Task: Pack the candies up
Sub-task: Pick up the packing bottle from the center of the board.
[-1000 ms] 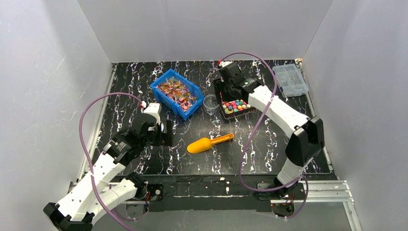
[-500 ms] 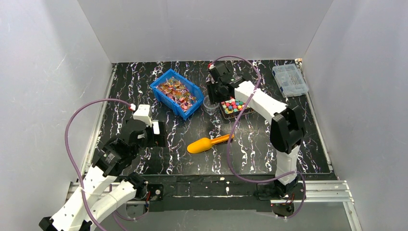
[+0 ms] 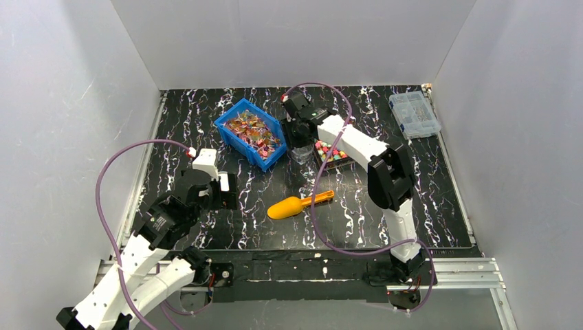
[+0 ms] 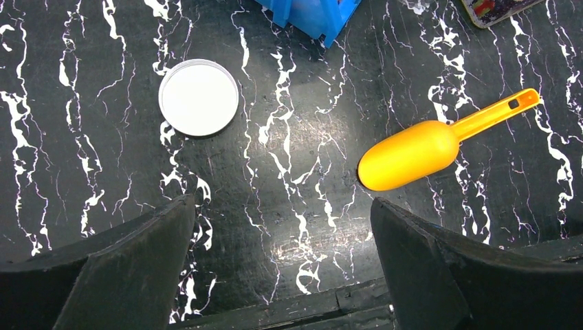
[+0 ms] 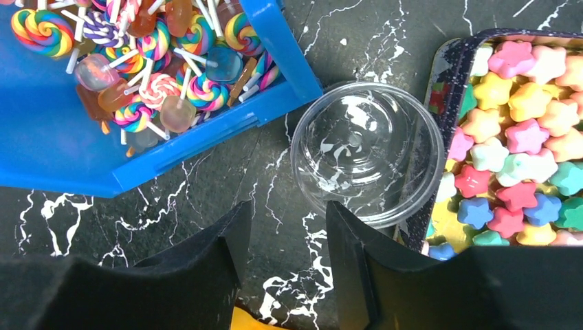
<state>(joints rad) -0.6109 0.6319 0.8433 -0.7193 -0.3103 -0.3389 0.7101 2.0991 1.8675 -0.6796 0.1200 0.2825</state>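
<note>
The candies (image 5: 512, 158) are small star-shaped sweets in pink, yellow, blue, green and white, heaped in a dark tray (image 5: 448, 58) at the right of the right wrist view and behind the right arm in the top view (image 3: 331, 152). A clear empty cup (image 5: 366, 152) stands against the tray's left side. My right gripper (image 5: 287, 206) hovers just on the near side of the cup, partly open, with only bare table between its fingers. My left gripper (image 4: 282, 203) is wide open above the table, holding nothing. A yellow scoop (image 4: 412, 146) lies to its right.
A blue bin (image 3: 251, 134) of lollipops stands left of the cup. A white round lid (image 4: 199, 97) lies flat ahead of the left gripper. A clear compartment box (image 3: 414, 115) sits at the back right. White walls enclose three sides.
My right gripper has swung left from above the candy tray to the clear cup, and its jaws have narrowed. The left arm drew back a little, then held still.
</note>
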